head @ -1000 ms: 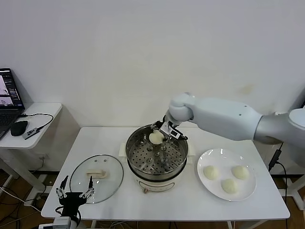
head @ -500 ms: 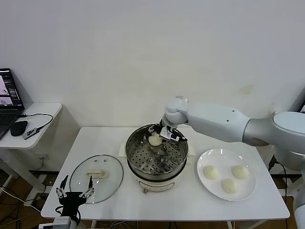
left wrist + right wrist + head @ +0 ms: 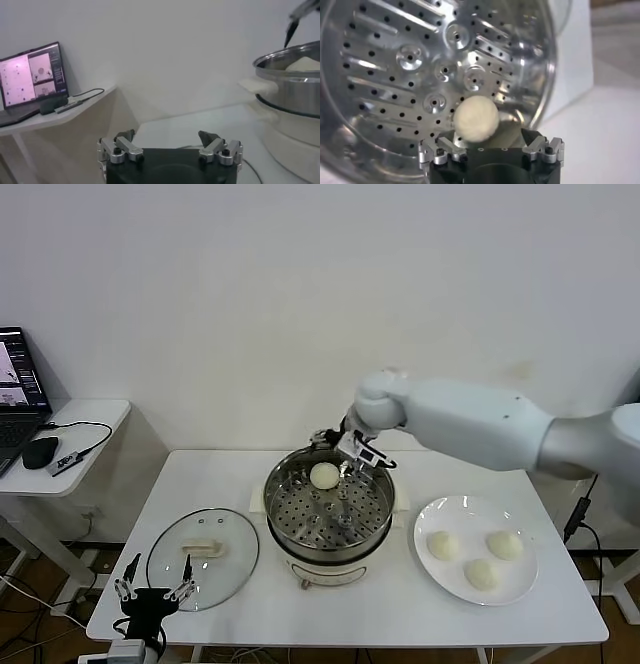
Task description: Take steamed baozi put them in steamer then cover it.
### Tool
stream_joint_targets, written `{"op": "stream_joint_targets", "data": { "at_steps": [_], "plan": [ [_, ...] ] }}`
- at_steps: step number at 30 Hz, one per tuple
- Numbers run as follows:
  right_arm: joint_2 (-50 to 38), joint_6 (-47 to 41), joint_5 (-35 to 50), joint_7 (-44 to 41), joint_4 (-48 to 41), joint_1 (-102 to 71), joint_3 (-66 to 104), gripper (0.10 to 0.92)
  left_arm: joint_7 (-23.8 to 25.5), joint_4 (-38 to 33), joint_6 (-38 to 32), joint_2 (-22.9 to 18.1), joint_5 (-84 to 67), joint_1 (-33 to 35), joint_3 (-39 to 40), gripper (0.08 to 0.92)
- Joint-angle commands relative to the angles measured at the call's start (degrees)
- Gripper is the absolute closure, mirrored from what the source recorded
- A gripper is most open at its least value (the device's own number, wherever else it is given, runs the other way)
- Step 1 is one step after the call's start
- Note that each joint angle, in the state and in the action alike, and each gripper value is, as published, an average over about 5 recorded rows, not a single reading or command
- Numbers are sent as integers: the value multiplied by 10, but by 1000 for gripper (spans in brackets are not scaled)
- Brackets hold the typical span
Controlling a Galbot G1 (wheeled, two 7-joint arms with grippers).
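Head view: right gripper (image 3: 345, 452) hangs over the far rim of the steamer (image 3: 329, 509), jaws spread, nothing held. One baozi (image 3: 324, 475) lies on the perforated tray at the far side, just below the jaws and apparently free of them. Three more baozi (image 3: 481, 558) sit on the white plate (image 3: 432, 517) to the robot's right. Cover (image 3: 203, 549) lies flat on the table at the left, handle up. Left gripper (image 3: 152, 591) is parked low at the near table edge, fingers apart, empty.

Left wrist view: steamer wall (image 3: 295, 87) stands well off; laptop (image 3: 30, 77) on a side table.

Right wrist view: bun (image 3: 476, 118) rests on the tray close before the open fingers (image 3: 441, 150).

Judgement: rise straight clear of the rim before swinging to the plate. Later buns want placing on bare tray nearer in. Nothing blocks the path.
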Motion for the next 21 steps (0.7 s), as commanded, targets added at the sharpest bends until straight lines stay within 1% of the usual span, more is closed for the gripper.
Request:
{"op": "stream_joint_targets", "data": {
  "at_steps": [1,7,11,15,21],
  "plan": [
    [-121,-215,154,-38,141,72,-5,203,1,0,0,7,-3,-4,2,177],
    [-234,-277,153,-53,179,78,-6,203,2,0,1,17,-3,-8,9,177],
    [-309,-289,146,-64,198,63,-7,203,3,5,1,25,-4,-9,11,177],
    [-351,-285,126,-69,211,37,-10,203,3,12,0,28,-6,-13,12,177],
    [-385,-268,71,-64,216,-42,-5,203,3,15,1,27,-5,-17,16,177]
  ]
}}
